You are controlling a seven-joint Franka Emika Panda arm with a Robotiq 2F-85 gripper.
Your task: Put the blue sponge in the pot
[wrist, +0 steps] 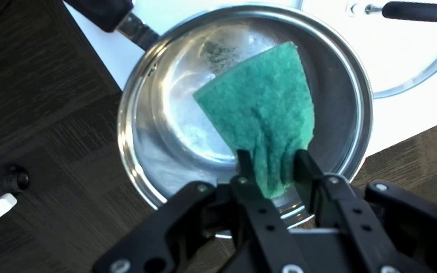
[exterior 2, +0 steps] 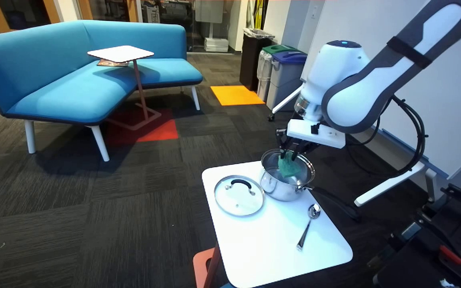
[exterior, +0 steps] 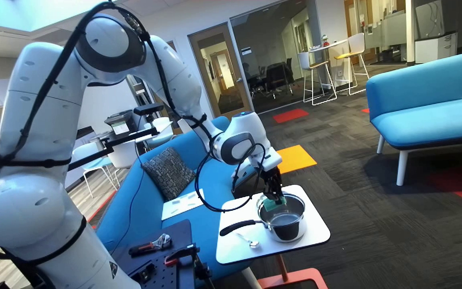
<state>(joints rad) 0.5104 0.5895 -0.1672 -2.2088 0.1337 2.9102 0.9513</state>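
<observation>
Green sponge clamped in my jaws, bunched at grip, held within rim circle of pot; depth hard to judge. Placing step in hand, I reckon. Next move likely: dip slightly, spread jaws, let sponge drop. In wrist view, wide free edge points between handle and lid; long axis seems to run outward from jaws.

Teal sponge, silver pot, black tool

Blue sofa on dark carpet, orange patch nearby
</observation>
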